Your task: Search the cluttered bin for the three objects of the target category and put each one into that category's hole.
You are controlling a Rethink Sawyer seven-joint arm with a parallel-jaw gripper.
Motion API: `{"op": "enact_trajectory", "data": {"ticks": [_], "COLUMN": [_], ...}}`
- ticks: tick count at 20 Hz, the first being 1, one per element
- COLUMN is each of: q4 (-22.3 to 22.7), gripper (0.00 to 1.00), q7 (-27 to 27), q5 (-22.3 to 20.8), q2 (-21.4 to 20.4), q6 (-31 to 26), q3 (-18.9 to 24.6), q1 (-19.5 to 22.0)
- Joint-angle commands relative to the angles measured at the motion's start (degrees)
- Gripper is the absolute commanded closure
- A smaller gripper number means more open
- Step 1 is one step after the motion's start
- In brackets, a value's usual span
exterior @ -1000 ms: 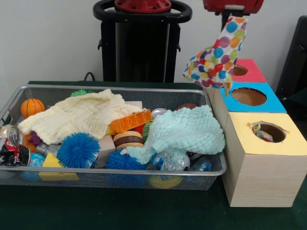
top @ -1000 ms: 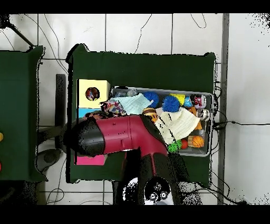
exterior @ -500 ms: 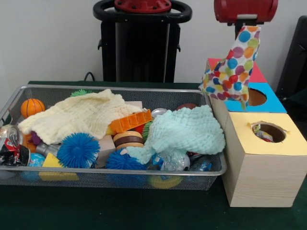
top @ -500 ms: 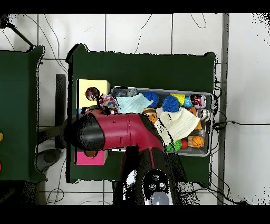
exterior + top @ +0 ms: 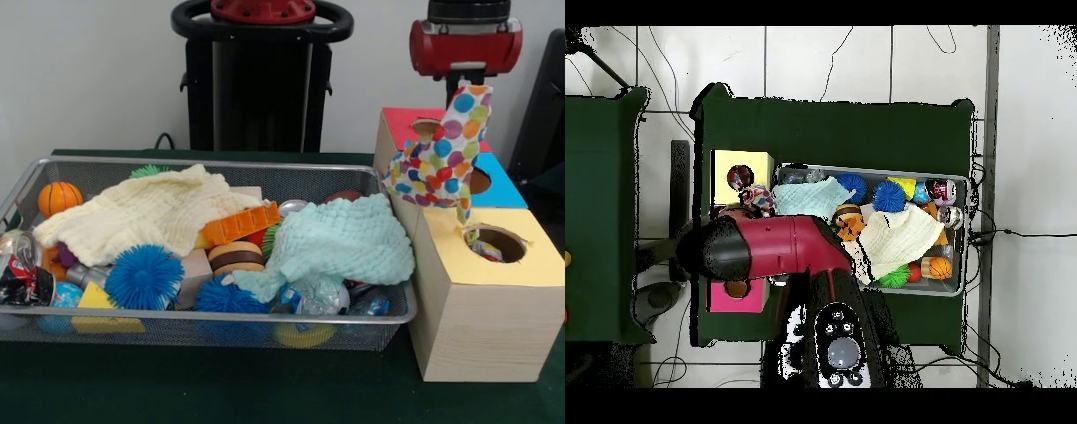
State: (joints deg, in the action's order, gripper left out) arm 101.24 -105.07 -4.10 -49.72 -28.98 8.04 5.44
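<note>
Green baize covers the bench, and above its right end the gripper (image 5: pixel 468 84) has its jaws clamped on the top corner of a spotted cloth (image 5: pixel 440 150). The cloth hangs over the yellow-topped box, probably bound for that hole. Two more cloths lie in the wire bin (image 5: pixel 53 327) to the left.

I see a green table (image 5: pixel 221 389) carrying a wire bin (image 5: pixel 53 331) beside a wooden box (image 5: pixel 468 331) with holes.

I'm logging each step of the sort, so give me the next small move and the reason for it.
Probably move the polka-dot cloth right toward the yellow-topped hole before lowering it. It hangs from the gripper over the boxes with its tail hanging beside that hole and none of it inside yet.
</note>
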Motion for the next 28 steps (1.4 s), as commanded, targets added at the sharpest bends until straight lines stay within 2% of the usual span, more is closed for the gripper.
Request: {"op": "enact_trajectory", "data": {"ticks": [1, 6, 15, 20, 28], "q4": [-1.2, -1.7, -5.1, -7.1, -7.3], "gripper": [1.0, 1.0, 1.0, 1.0, 1.0], "q7": [-15.4, -15.4, -14.9, -14.9, -14.0], "q5": [4.0, 5.8, 8.1, 9.2, 10.0], "q2": [3.1, 3.3, 5.4, 5.4, 2.7], "q6": [2.0, 1.7, 0.8, -2.2, -6.2], "q3": [-2.2, -3.5, -5.9, -7.5, -10.0], "q1": [-2.5, -4.5, -6.7, -8.0, -9.9]}}
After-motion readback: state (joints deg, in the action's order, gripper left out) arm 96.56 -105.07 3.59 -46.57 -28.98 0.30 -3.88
